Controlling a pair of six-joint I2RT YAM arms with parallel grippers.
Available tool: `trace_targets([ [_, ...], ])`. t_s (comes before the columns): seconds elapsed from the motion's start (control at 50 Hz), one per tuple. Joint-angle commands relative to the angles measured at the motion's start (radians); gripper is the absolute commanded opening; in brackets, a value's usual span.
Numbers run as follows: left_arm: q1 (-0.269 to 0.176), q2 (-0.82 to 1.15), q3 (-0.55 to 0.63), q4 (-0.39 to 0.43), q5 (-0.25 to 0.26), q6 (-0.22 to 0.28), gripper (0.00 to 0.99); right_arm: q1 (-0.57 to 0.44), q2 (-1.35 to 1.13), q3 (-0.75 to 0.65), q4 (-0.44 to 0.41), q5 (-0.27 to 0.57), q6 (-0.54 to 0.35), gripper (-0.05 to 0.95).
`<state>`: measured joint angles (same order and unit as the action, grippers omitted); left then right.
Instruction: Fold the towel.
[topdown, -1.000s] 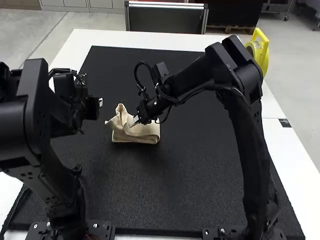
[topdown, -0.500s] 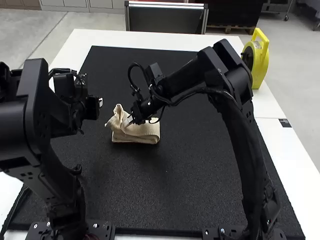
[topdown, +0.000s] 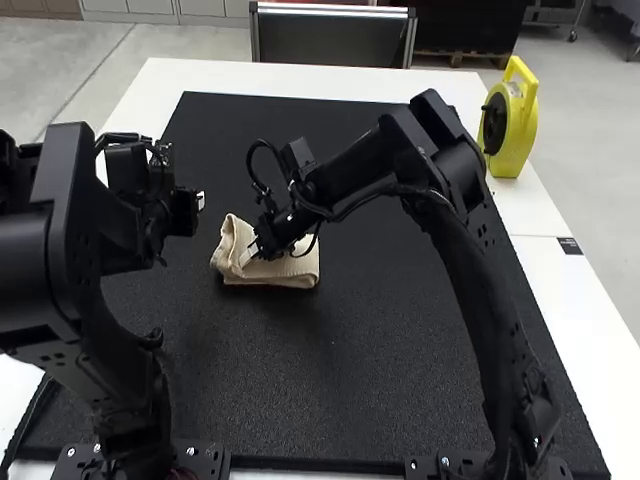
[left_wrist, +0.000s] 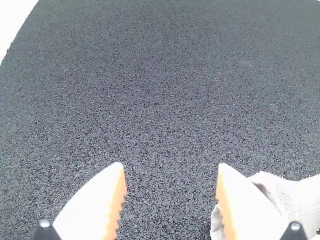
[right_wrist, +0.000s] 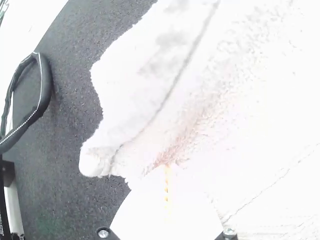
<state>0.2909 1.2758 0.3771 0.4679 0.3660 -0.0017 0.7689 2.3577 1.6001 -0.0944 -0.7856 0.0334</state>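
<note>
Towel: cream towel on the black mat, compactly folded, its 9 o'clock end rumpled (high view, far side at 12).
Left gripper: left gripper at the towel's 10 o'clock, apart from it; fingers part open.
Right gripper: right gripper over the 9 o'clock end, tips against cloth, fingers together; whether fabric is pinched, cannot tell.
Reel: yellow reel, 2 o'clock from the towel.

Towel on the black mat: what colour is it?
The towel is a light beige, best seen in the high view.
</note>
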Motion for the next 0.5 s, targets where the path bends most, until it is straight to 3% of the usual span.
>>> trace_targets([
  [0.0, 0.01, -0.021, 0.0, 0.005, 0.001, -0.009, 0.452, 0.012, 0.006, 0.031, 0.002, -0.004, 0.003, -0.02],
  [0.24, 0.01, -0.024, 0.0, 0.003, 0.001, -0.009, 0.452, 0.007, 0.006, 0.055, -0.005, -0.017, 0.002, -0.02],
  [0.48, 0.01, -0.026, 0.005, 0.003, 0.001, -0.012, 0.452, 0.004, -0.025, 0.1, -0.087, -0.04, -0.012, -0.02],
])
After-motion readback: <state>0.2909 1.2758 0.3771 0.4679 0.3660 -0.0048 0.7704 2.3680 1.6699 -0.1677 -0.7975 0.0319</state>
